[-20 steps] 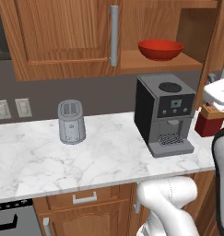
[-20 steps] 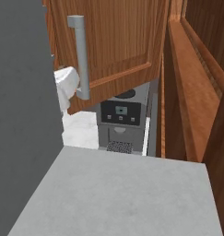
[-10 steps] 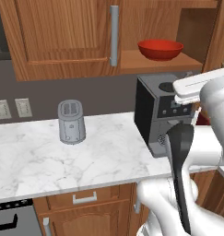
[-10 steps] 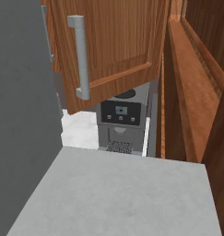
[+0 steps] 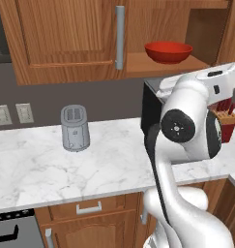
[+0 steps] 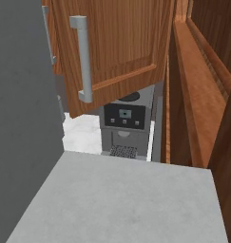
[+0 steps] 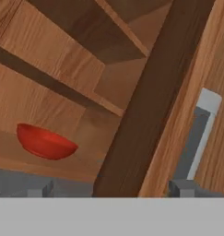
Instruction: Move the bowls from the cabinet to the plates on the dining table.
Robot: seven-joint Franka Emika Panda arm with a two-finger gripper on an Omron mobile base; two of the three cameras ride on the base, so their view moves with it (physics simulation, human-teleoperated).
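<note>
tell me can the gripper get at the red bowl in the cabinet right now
Probably yes: the cabinet door on that side stands open, the red bowl sits alone on the shelf, and the open gripper faces it with nothing between.

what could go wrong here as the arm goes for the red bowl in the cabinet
1. The open cabinet door swings out beside the shelf, so the arm could knock it while reaching in.
2. The red bowl sits near the shelf's front edge; a nudge from the open gripper might push it off onto the coffee machine below.
3. The cabinet's dark centre post lies to the right of the bowl in the hand view, so an approach that strays right may hit it.
</note>
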